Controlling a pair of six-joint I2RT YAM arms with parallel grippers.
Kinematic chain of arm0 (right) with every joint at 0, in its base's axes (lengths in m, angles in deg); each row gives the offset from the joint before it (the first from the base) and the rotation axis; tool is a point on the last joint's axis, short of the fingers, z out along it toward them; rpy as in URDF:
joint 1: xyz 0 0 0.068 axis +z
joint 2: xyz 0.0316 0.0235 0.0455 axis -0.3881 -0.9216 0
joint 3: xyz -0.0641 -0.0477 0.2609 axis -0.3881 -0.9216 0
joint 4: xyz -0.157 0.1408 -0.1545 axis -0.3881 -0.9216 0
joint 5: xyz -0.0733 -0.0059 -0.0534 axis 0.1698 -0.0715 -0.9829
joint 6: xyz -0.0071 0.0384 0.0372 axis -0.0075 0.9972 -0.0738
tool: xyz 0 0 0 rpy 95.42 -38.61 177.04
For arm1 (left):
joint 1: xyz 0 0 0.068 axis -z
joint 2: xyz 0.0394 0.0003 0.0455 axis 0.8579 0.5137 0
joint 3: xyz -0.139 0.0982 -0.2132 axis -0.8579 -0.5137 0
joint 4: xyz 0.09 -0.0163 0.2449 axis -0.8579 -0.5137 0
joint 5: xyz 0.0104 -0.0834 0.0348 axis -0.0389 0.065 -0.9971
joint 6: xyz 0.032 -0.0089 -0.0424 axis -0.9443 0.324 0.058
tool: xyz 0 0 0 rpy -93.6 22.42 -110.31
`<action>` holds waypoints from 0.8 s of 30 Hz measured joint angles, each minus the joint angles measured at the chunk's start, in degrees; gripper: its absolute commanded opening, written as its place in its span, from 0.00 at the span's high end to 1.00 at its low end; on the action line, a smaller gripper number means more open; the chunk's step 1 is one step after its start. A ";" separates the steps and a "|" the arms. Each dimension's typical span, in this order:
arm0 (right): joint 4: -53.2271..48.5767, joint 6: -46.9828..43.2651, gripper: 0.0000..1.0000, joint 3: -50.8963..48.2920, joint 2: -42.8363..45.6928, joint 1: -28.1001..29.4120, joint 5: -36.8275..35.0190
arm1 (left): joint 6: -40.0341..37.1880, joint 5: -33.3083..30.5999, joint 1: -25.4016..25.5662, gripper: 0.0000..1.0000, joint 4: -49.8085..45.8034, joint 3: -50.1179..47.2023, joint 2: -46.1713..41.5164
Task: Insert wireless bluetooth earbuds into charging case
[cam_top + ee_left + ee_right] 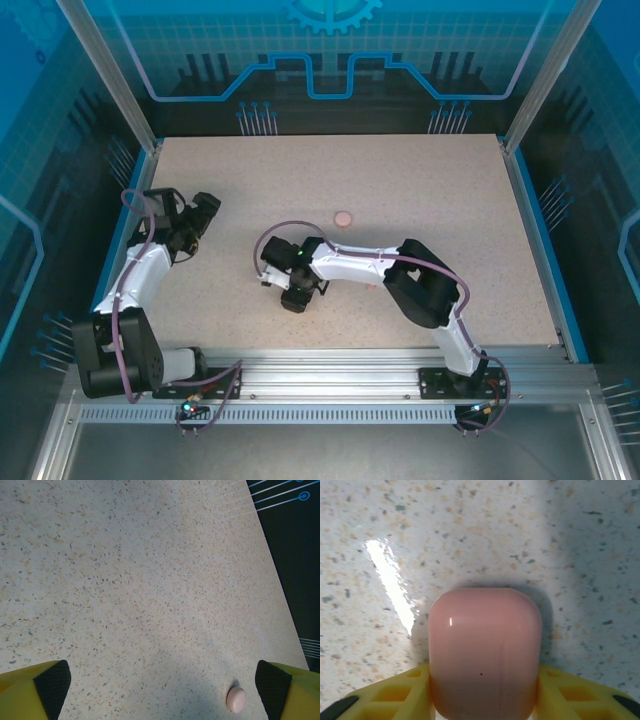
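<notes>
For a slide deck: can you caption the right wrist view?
Right gripper holds a rounded-rectangular pink case between its yellow fingers, speckled table behind.

My L jaws hang over the left side of the pale speckled stone-look desk (420, 180), set wide apart. My R jaws are nr the middle, a bit left of centre & closer to the front edge. The rounded-rectangular pink plastic case (485, 655) sits btwn them, a finger touching each side. The small round pale-pink piece (343, 216) lies on the desk behind & right of the R jaws, well apart from both.
</notes>
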 measured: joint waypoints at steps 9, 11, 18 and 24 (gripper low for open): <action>-2.51 4.33 0.37 0.50 0.57 -1.01 -1.75 | 1.51 1.49 0.02 0.01 2.10 -2.25 -0.04; -3.23 8.09 0.33 0.76 1.79 -1.49 -1.20 | 1.53 1.68 0.02 0.01 2.25 -2.32 -0.04; -6.93 33.97 0.26 7.98 4.26 -3.61 -0.35 | 2.21 1.68 0.07 0.01 3.58 -2.19 0.35; -10.12 56.96 0.14 9.79 3.15 -2.62 -2.19 | 2.84 1.66 0.85 0.01 3.93 0.00 3.82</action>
